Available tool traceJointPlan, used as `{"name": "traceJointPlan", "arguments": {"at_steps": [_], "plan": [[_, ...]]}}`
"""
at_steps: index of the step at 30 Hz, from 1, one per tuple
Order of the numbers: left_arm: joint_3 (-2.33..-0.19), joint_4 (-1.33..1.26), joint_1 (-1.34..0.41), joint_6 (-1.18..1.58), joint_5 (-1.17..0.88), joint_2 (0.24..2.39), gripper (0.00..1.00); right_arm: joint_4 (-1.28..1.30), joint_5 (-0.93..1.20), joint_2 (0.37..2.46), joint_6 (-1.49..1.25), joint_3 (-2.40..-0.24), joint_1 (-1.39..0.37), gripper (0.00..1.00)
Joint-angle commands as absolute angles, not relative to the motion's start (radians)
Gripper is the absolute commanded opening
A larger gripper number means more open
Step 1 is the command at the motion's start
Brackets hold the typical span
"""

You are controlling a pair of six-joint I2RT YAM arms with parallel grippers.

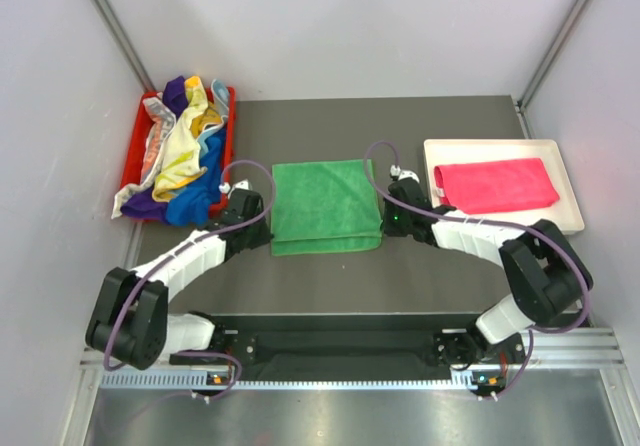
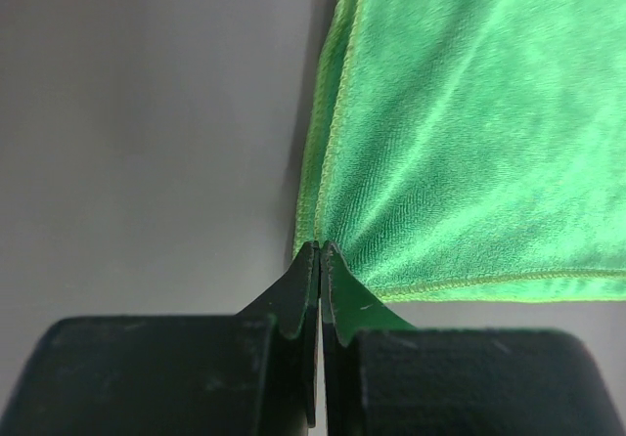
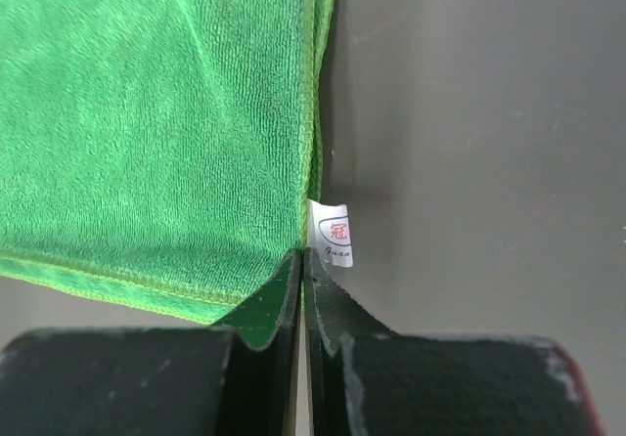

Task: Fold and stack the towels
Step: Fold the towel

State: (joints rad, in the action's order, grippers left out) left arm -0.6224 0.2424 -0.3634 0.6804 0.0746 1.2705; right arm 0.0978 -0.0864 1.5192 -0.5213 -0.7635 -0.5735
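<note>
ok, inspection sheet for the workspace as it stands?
Surface: dark grey table, no spills seen.
Job's things: green towel folded at centre; pink towel folded on white tray; pile of towels unfolded in red bin.
Clutter: nothing seen.
Grippers: left gripper shut on a left corner of the green towel; right gripper shut on a right corner, beside its white label.
Cables: purple cables loop off both wrists.
Surroundings: white walls.
</note>
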Motion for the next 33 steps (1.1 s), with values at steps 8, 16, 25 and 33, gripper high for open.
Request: {"name": "traceJointPlan", "arguments": {"at_steps": [8, 16, 25, 33], "plan": [[-0.583, 0.156, -0.390, 0.707, 0.067, 1.341, 0.00, 0.009, -0.072, 1.540, -0.528, -0.716, -0.586, 0.00], [-0.595, 0.233, -0.390, 0.712, 0.124, 1.279, 0.00, 0.043, -0.087, 1.485, -0.514, -0.715, -0.586, 0.00], [-0.615, 0.284, -0.388, 0.709, 0.156, 1.232, 0.00, 0.083, -0.086, 1.422, -0.514, -0.726, -0.588, 0.00], [-0.577, 0.279, -0.388, 0.726, 0.155, 1.209, 0.00, 0.046, -0.072, 1.408, -0.531, -0.672, -0.612, 0.00]]}}
